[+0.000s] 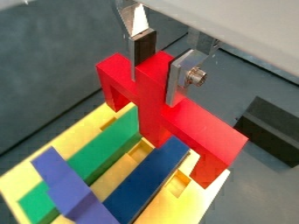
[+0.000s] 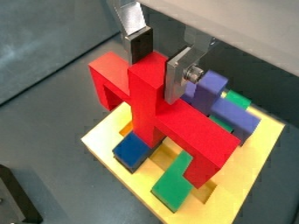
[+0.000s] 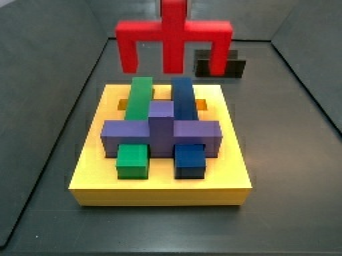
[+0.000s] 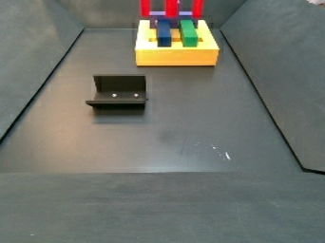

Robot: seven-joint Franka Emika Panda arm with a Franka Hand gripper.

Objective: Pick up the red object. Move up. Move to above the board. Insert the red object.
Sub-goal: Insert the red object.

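Observation:
The red object is a bar with three legs and a central stub. My gripper is shut on the stub, with the dark pad of one finger and the silver plate of the other on its two sides. It shows the same way in both wrist views. The red object hangs legs down, just above the far end of the yellow board. The board bears green, blue and purple blocks. In both side views the gripper is cut off by the picture's edge.
The black fixture stands on the dark floor away from the board, and also shows in a wrist view. Grey walls enclose the floor.

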